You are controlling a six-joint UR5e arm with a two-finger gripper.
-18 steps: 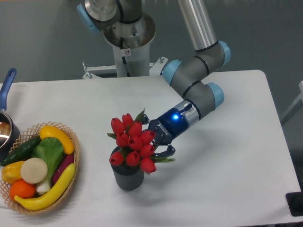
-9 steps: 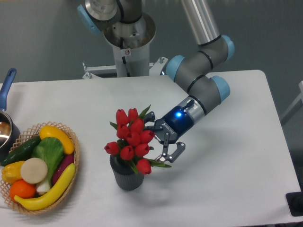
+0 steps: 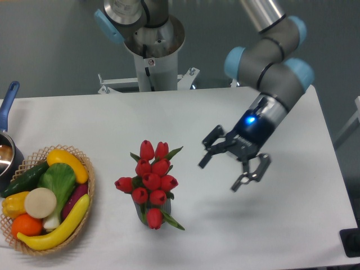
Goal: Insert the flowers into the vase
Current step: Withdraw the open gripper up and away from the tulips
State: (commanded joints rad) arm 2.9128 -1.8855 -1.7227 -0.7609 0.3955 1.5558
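1. Camera view, far left: a blue-handled pot [image 3: 7, 115] is cut off by the frame edge, and a wicker basket [image 3: 87, 185] of vegetables is seen beside it on the white surface [image 3: 112, 121]. Neither has been shifted since the earlier frames.

2. Left of centre, the flowers [image 3: 147, 178] are now seen standing by themselves in the vase [image 3: 147, 216], with stems down in its mouth and heads spread wider than its rim. One bloom and a leaf are draped over the front, so most of the vase is hidden. The bunch is held by nothing but the vase.

3. Compared with half a second ago, the bunch has settled a little and fanned out, one bloom drooping lower over the rim.

4. Right of centre, the tool [image 3: 233, 166] is seen with its fingers spread wide and nothing between them. It was just beside the blooms earlier; it has since been drawn back to the right and raised, well apart from the flowers.

5. The insertion is judged complete, the release having been made; only retreat of the arm appears to be left.
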